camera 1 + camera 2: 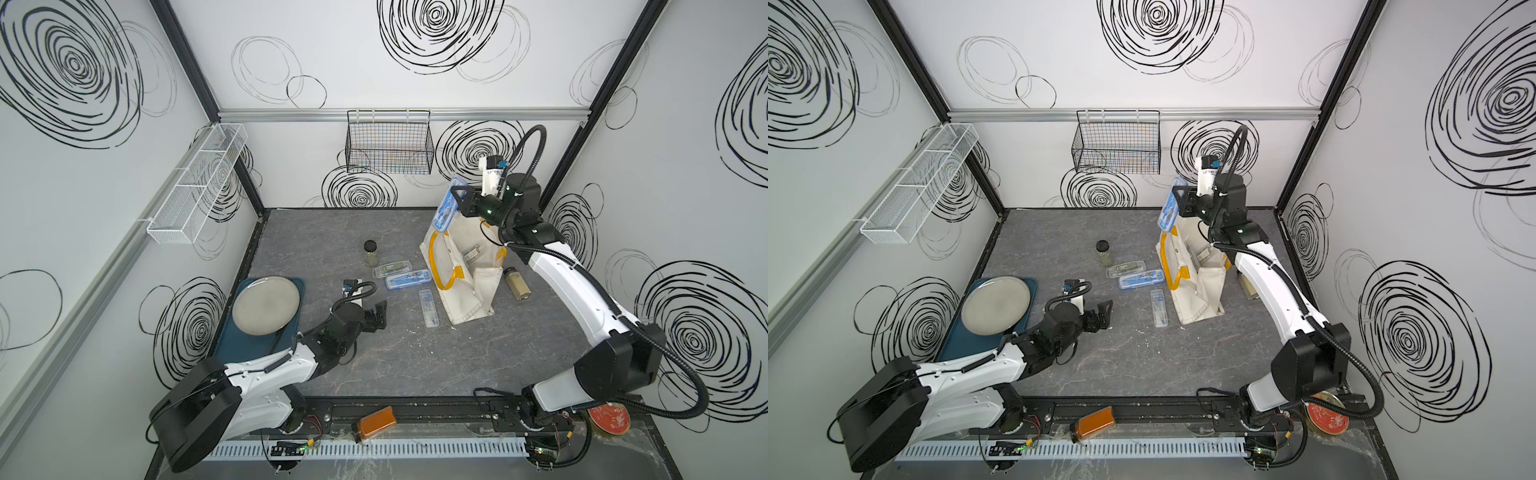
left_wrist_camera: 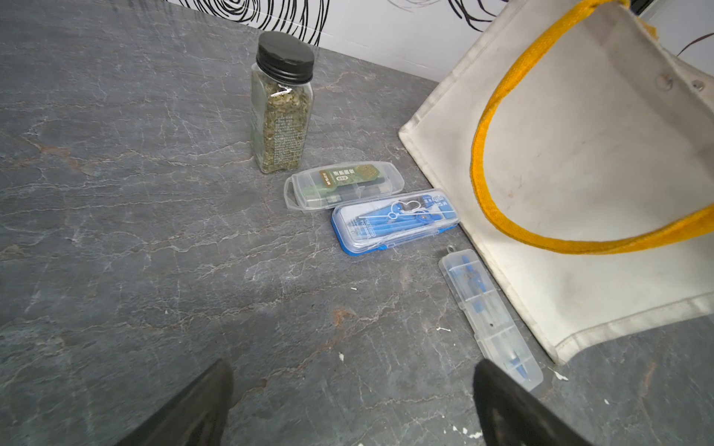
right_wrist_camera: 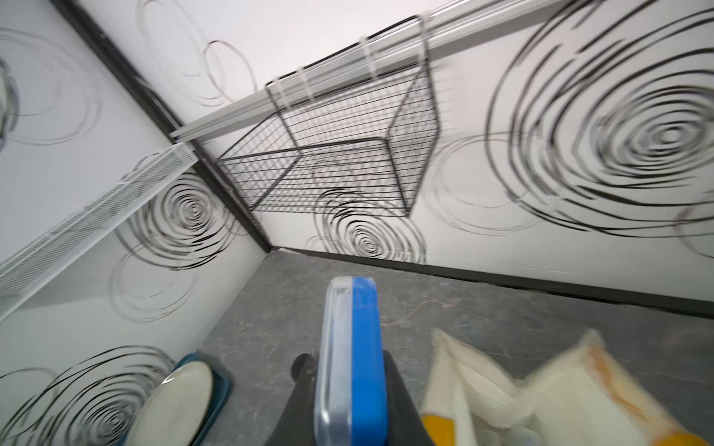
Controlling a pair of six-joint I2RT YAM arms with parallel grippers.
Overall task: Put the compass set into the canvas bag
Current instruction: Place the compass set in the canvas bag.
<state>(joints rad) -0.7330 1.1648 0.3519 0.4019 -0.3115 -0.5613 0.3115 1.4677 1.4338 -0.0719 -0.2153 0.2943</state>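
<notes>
- Right fingers [image 1: 459, 195] are closed narrow on the compass set [image 1: 445, 208], a blue case with a clear lid.
- In the right wrist view the compass set [image 3: 351, 367] stands on edge between the two black fingers [image 3: 299, 386], with its far end sticking out past them.
- The compass set is raised off the table [image 1: 415, 365], over the far end of the bag [image 1: 465, 291]. In both top views its lower end overlaps the bag's rim; I cannot tell whether they touch.
- The bag stands with its mouth open, and a yellow handle [image 1: 440, 266] hangs down the side facing the left arm.
- Left fingers [image 1: 381, 309] are spread wide and hold nothing. They sit low over bare table, between the plate [image 1: 266, 305] and the cases.
- On the table just beside the bag:
  - a clear case [image 2: 344, 185] with a green card
  - a second blue case [image 2: 394, 220] against it
  - a slim case [image 2: 490, 320] along the bag's base
- A herb jar [image 2: 282, 104] stands upright, just beyond the clear case.
- Another jar [image 1: 517, 282] lies on its side on the bag's other flank.
- The plate rests on a blue tray [image 1: 249, 353].
</notes>
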